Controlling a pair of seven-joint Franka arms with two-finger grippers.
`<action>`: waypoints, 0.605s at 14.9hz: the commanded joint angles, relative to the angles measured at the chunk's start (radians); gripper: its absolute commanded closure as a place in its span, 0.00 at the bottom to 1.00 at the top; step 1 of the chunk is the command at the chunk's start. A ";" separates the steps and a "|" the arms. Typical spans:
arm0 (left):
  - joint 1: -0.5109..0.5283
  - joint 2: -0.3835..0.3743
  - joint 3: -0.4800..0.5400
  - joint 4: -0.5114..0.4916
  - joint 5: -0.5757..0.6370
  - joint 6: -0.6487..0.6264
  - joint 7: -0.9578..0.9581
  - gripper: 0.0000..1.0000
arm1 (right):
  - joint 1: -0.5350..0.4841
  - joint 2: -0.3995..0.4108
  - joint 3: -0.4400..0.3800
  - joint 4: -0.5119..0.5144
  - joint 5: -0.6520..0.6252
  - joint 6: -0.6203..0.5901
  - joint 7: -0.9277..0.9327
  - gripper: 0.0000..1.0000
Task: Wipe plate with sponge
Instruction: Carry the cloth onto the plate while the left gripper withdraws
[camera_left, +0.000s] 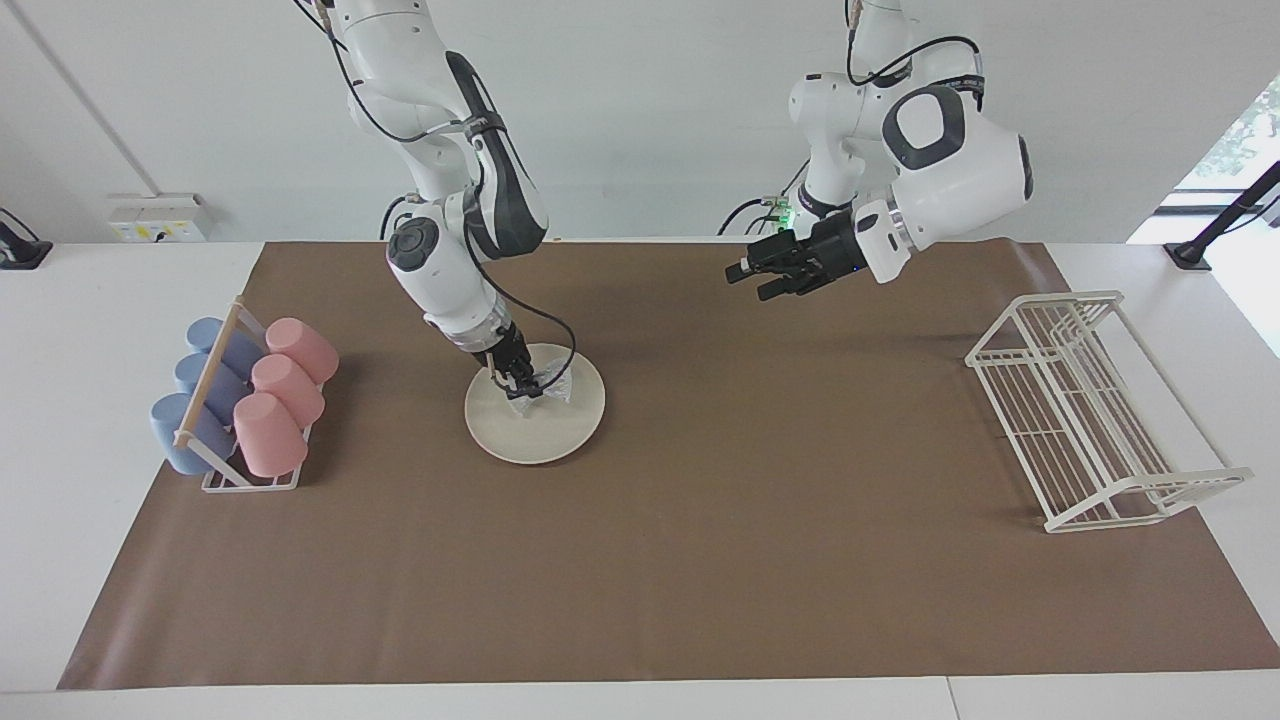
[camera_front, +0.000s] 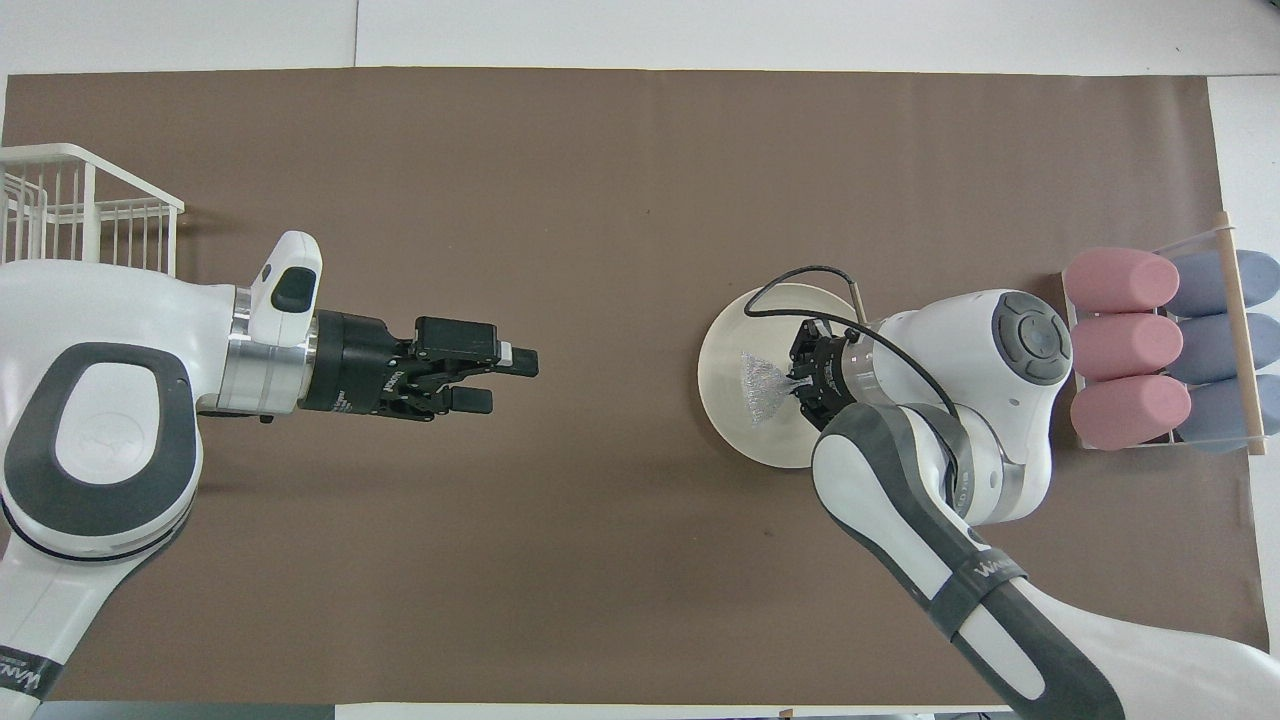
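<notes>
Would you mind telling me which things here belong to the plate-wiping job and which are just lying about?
In use:
- plate
- sponge, pressed on the plate
- right gripper, shut on the sponge

Lying about:
- cups in their holder
- white wire rack
- left gripper, open, waiting over bare mat
</notes>
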 joint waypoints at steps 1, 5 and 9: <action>0.018 -0.015 -0.003 0.069 0.214 -0.070 -0.095 0.00 | -0.025 0.036 0.009 -0.003 0.001 0.043 -0.033 1.00; 0.058 -0.012 -0.004 0.200 0.539 -0.235 -0.118 0.00 | -0.065 0.057 0.008 -0.003 -0.031 0.064 -0.055 1.00; 0.069 -0.019 -0.003 0.243 0.756 -0.291 -0.109 0.00 | -0.148 0.060 0.009 -0.003 -0.036 0.057 -0.181 1.00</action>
